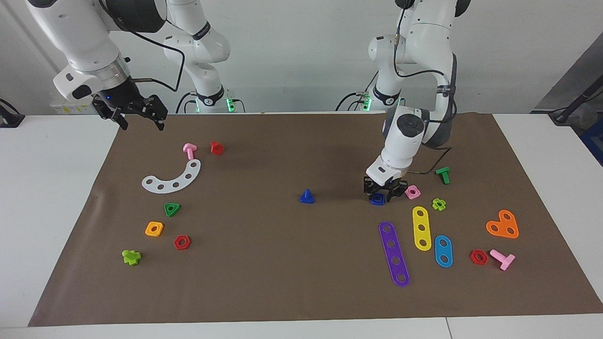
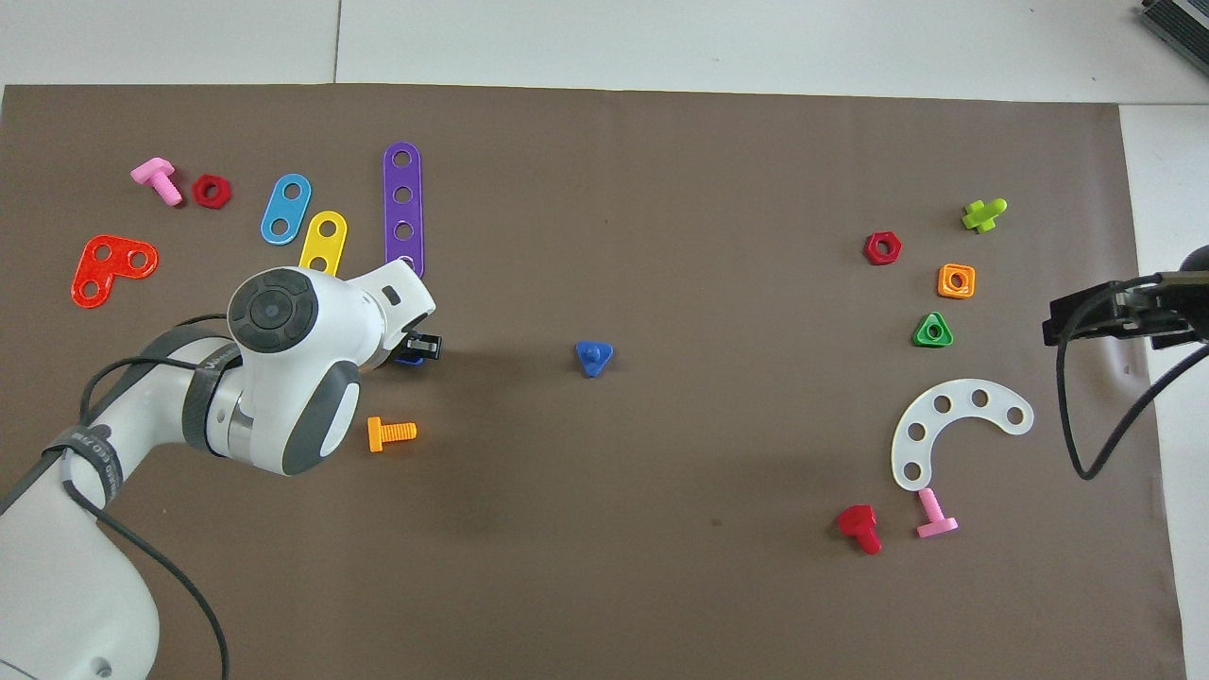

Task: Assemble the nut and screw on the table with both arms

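Nut (image 1: 377, 200) lies beside screw (image 1: 306, 197), toward left arm's end.

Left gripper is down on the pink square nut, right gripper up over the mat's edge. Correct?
Not quite. In the facing view the left gripper is part open over the dark blue nut; the pink square nut lies beside it, untouched. The right gripper is up over the mat's edge.
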Available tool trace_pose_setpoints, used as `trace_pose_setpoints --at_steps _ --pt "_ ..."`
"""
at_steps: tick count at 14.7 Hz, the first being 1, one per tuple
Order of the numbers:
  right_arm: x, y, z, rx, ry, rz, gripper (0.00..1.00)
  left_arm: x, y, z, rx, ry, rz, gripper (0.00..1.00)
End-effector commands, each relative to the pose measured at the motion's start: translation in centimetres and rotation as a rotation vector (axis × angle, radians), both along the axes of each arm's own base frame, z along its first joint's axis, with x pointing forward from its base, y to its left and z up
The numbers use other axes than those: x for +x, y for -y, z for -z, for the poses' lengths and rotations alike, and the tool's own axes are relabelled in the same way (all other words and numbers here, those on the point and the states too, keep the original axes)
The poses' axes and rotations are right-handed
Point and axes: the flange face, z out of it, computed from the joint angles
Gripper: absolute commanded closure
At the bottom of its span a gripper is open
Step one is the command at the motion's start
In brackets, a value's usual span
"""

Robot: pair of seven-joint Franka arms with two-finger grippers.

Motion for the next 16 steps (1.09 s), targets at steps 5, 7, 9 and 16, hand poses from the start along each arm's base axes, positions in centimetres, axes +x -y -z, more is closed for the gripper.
trace_pose_setpoints --at_steps 5,7,9,16 --pt "-0.5 0.6 -0.4 -0.005 -0.003 0.029 0.0 -0.4 0.1 0.4 0.018 -0.002 -0.004 0.37" --pt "-0.5 0.5 -0.4 -0.002 -0.002 0.027 0.0 -0.5 0.5 0.5 0.018 -0.004 -0.001 0.38" --pt "-0.7 0.8 -0.6 0.006 0.005 0.034 0.0 -0.6 0.4 0.5 0.019 -0.005 -0.003 0.4" --pt "-0.6 -0.2 -0.6 0.008 0.007 0.008 0.0 0.5 0.8 -2.7 0.042 -0.042 -0.088 1.0"
